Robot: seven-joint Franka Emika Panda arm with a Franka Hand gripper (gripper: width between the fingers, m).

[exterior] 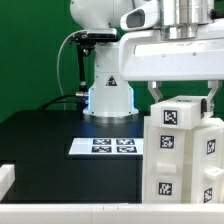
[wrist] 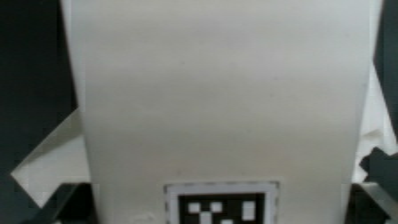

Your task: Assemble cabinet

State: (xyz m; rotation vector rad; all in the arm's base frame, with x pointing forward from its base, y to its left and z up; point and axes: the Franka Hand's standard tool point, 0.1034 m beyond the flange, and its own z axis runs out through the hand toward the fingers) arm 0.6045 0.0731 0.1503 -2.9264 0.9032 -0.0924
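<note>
Overhead, the gripper (exterior: pixel 181 93) had its jaws pinching the top of the cabinet (exterior: pixel 183 150) on the table (exterior: pixel 60 150).

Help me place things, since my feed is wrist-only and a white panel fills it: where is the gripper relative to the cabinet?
Observer: The gripper is at the top of the cabinet, its fingers straddling the top block.
Operator: Where does the cabinet stand?
Observer: On the black table, at the exterior view's right edge.
Operator: And the marker board?
Observer: The marker board lies flat on the exterior view's left of the cabinet, in front of the arm's base.
</note>
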